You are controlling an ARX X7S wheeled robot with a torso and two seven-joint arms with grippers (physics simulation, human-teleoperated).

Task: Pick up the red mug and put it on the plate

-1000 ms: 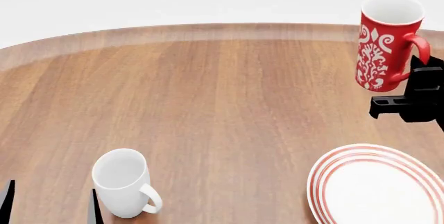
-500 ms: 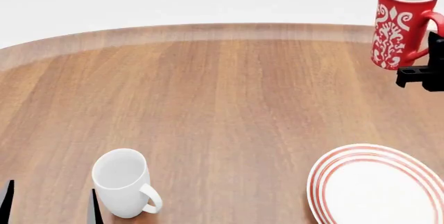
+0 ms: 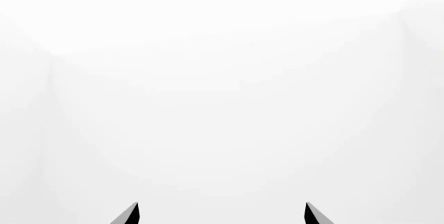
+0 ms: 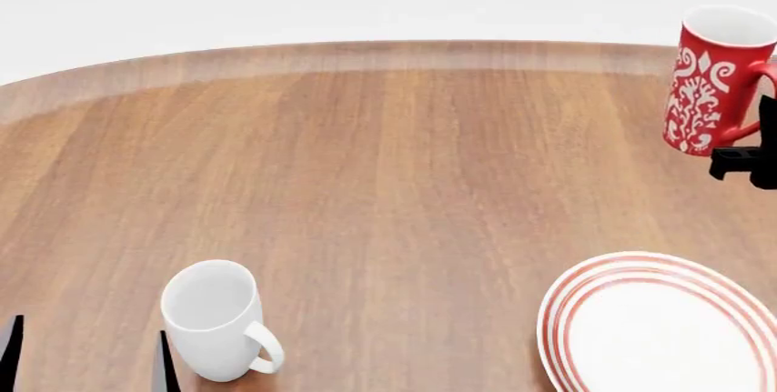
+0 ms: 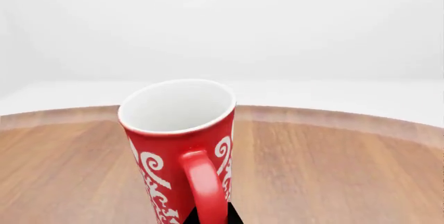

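The red mug point(image 4: 714, 83), tall with white swirls and a white inside, hangs in the air at the far right of the head view, slightly tilted, above the table. My right gripper point(image 4: 755, 151) holds it by the red handle point(image 5: 206, 193); the black fingertips close on both sides of the handle in the right wrist view. The plate point(image 4: 661, 324), white with red rings, lies at the near right, below and nearer than the mug. My left gripper point(image 4: 87, 356) shows only two black fingertips at the bottom left, apart and empty; it also shows in the left wrist view point(image 3: 220, 214).
A plain white mug point(image 4: 218, 319) stands at the near left, right beside my left fingertip point(image 4: 164, 356). The round wooden table point(image 4: 364, 165) has its curved far edge at the top, with a white floor behind.
The red mug and my right gripper rose and moved right, then came back down a little. The left gripper, white mug and plate have not moved.
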